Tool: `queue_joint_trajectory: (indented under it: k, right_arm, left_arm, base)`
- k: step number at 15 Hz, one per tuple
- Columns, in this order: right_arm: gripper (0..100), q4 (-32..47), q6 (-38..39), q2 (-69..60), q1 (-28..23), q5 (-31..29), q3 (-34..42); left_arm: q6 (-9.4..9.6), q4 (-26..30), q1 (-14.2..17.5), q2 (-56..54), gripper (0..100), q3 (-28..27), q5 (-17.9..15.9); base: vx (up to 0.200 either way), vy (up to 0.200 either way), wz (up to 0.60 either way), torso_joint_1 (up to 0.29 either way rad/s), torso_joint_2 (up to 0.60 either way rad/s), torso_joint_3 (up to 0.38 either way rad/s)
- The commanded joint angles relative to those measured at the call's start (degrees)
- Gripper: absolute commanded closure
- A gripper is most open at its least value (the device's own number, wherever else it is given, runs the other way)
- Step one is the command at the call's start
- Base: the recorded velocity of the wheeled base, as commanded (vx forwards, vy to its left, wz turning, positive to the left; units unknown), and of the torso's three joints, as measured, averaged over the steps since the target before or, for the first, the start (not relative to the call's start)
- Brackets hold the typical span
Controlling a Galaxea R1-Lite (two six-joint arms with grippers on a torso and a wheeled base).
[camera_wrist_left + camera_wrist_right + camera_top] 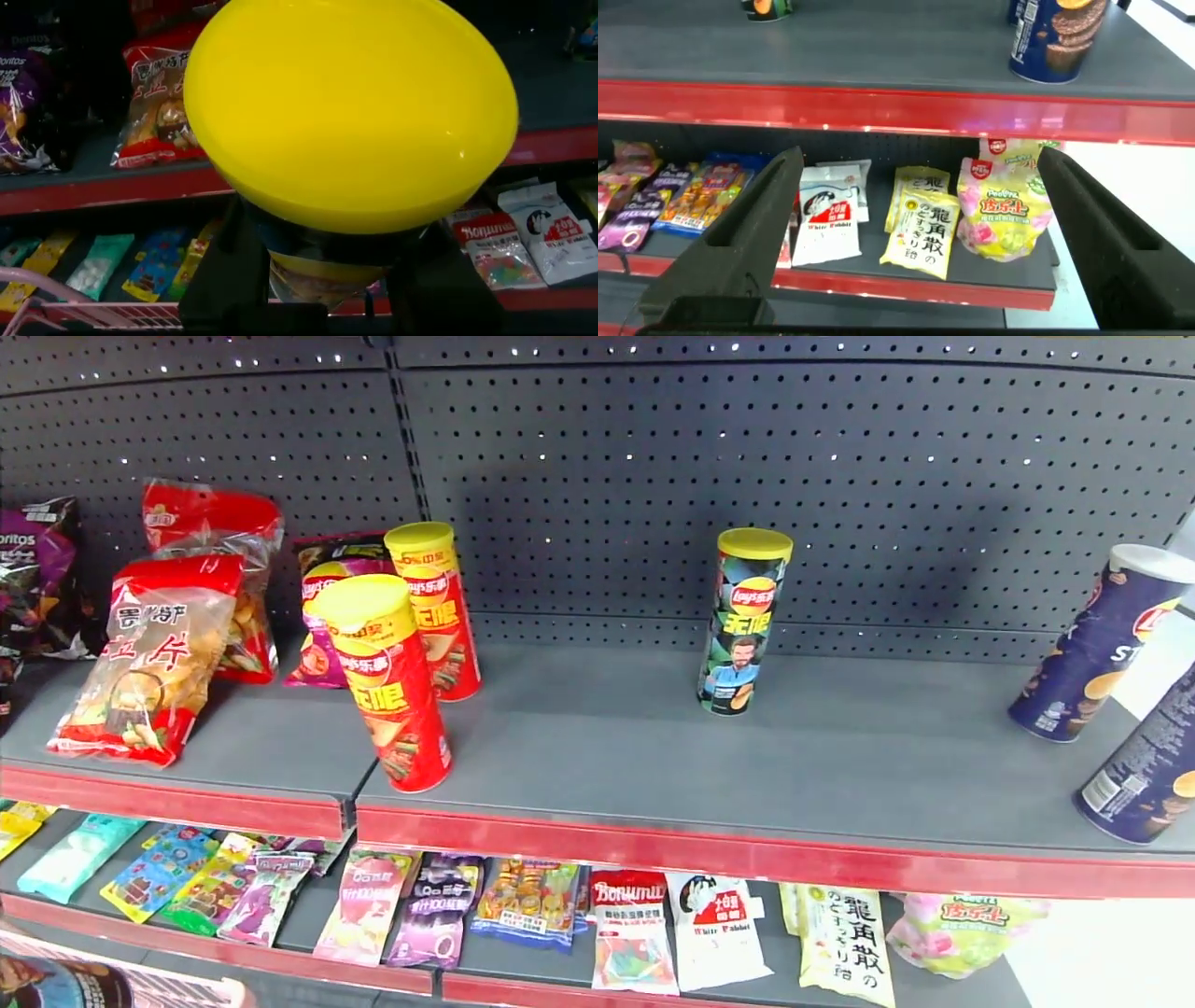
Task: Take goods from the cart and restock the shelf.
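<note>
Your left gripper (327, 275) clamps a yellow-lidded chip can (350, 112); your right gripper (922, 161) gapes empty before the shelf (878, 98), at its red front edge.

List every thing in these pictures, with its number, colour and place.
red cans: two, red, yellow lids, upper shelf, left of middle
dark can: one, dark with yellow lid, upper shelf, middle
navy cans: two, navy, upper shelf, right end
red bags: two, red and clear, upper shelf, left
purple bags: two, purple, far left and behind red cans
small packets: many, mixed colours, lower shelf
held can: one, yellow lid, in left gripper
left gripper: black, shut on held can
right gripper: black, open, before lower shelf
</note>
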Motion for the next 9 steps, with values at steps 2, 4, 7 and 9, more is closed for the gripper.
queue_joint_trajectory:
  k: [2, 4, 7, 9]
  right_arm:
    - [0, -0.03, -0.16, 0.02, 0.09, 0.07, -0.01]
    - [0, -0.38, -0.25, 0.02, 0.09, 0.16, -0.28]
    - [0, -0.29, 2.30, 23.14, 3.52, 6.75, -28.40]
    - [0, -0.56, 0.01, 35.44, 9.32, 13.08, -37.37]
  left_arm:
    - [-0.03, 5.38, -0.31, -4.45, 100, 0.21, -0.63]
    - [-0.38, 7.75, -0.31, -6.65, 100, 0.38, -0.81]
    - [-3.28, 7.75, -0.22, -5.51, 100, 0.03, -1.07]
    - [-4.08, 6.87, -0.22, -3.48, 100, -0.58, -1.51]
  base:
    - [0.000, 0.000, 0.00, 0.000, 0.00, 0.000]
    - [0.000, 0.000, 0.00, 0.000, 0.00, 0.000]
    - [0.000, 0.000, 0.00, 0.000, 0.00, 0.000]
    - [0.000, 0.000, 0.00, 0.000, 0.00, 0.000]
